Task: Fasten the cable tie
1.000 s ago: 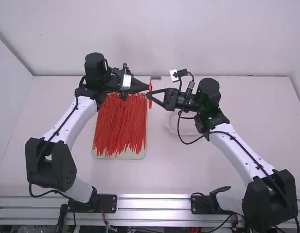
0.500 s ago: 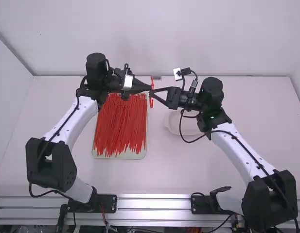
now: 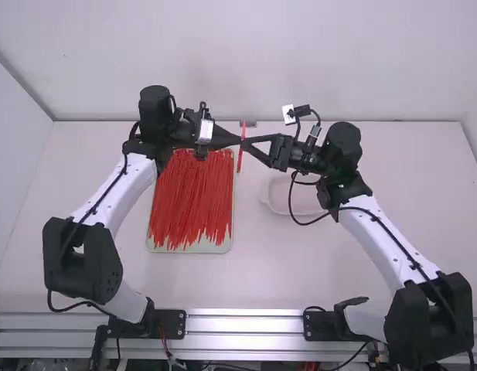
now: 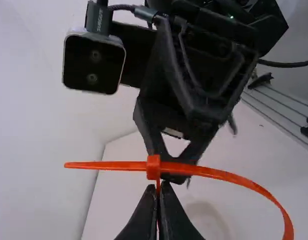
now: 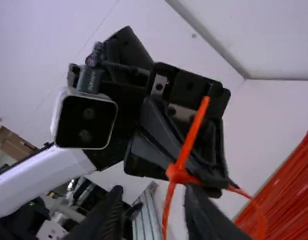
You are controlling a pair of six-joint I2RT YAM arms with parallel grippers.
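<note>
red cable tie (image 4: 154,167) already threaded into a loose loop, left gripper (image 4: 156,187) pinching just below its head, right gripper (image 5: 154,191) with fingers parted beside it, cinching tight likely remains

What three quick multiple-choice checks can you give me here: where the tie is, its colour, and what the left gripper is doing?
1. Where is the cable tie?
A. flat on the table
B. in the air between the left gripper and the right gripper
C. lying on the red pile

2. What colour is it?
A. black
B. white
C. red

3. The left gripper is:
A. shut on the cable tie
B. wide open
C. shut on nothing

Answers:
1 B: the high view shows it upright where the two grippers meet.
2 C: both wrist views show it red-orange.
3 A: the left wrist view shows its fingers pressed together with the strap between them.
</note>
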